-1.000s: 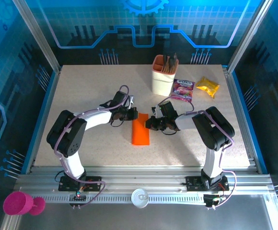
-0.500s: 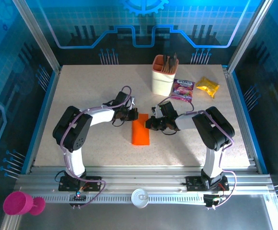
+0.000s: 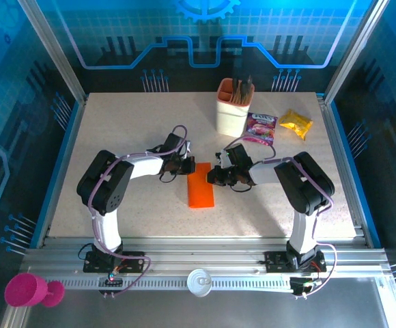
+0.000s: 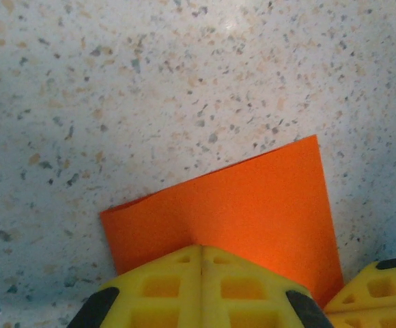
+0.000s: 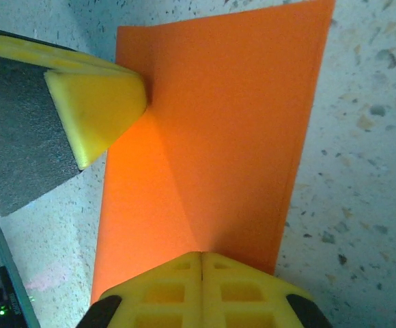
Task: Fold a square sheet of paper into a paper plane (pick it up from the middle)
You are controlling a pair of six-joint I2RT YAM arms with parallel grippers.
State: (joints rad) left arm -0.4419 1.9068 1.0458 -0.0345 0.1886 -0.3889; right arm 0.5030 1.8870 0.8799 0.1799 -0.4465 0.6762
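The left claw (image 3: pixel 186 166) and right claw (image 3: pixel 213 176) sit close together on the sheet (image 3: pixel 200 190) — only a narrow gap between. Beyond the right claw stand a cup (image 3: pixel 231 113), purple packet (image 3: pixel 261 127) and yellow packet (image 3: pixel 296 124); beyond the left claw, open desk (image 3: pixel 126 123).

The thin folded sheet of plain paper (image 3: pixel 200 185) is coloured bright orange throughout, with no print. The stone-like table (image 3: pixel 130 130) is patterned in pale beige with grey, brown and tan speckles. The left end effector (image 4: pixel 201 251) and the right end effector (image 5: pixel 201 258) are moulded in yellow with black corners. The tall plastic cup (image 3: pixel 232 113) is tinted peach, and the crinkly snack packet (image 3: pixel 295 124) is coloured yellow.
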